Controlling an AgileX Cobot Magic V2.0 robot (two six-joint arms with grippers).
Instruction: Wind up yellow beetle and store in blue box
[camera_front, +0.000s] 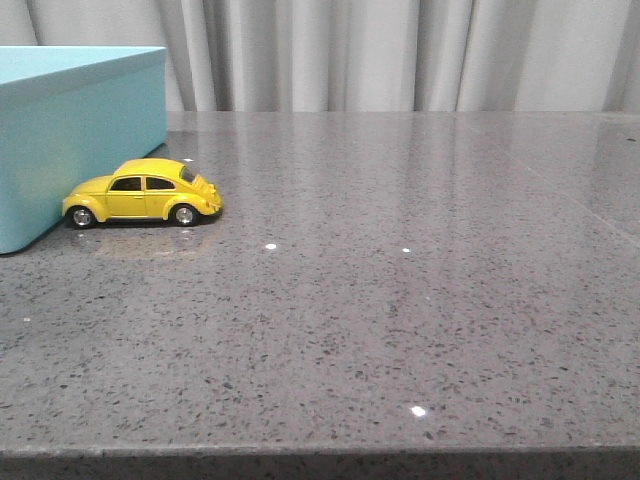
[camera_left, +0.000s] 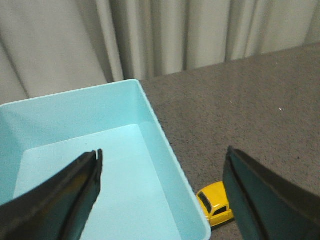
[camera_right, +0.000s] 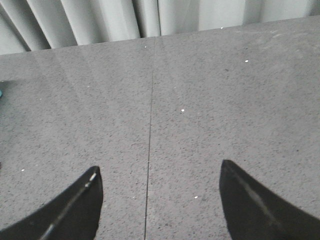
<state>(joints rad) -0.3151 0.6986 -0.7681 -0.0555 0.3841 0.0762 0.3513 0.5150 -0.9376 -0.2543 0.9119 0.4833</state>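
The left gripper (camera_left: 162, 192) has its jaws spread wide, holding nothing. The blue box (camera_left: 165, 145) fills the left of the frame. The yellow beetle (camera_left: 216, 202) sits on the grey table (camera_left: 250, 100) just beside the box wall, lower right.

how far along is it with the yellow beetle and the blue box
Nothing looks done yet. The yellow beetle sits on the table right beside the blue box, not in it, and the box looks empty. Nothing is in hand: left pincer and right pincer are both open. Grasping, winding and storing remain.

Even soft overhead light; small glints on the glossy table (camera_front: 400, 300); wrist views slightly blurred
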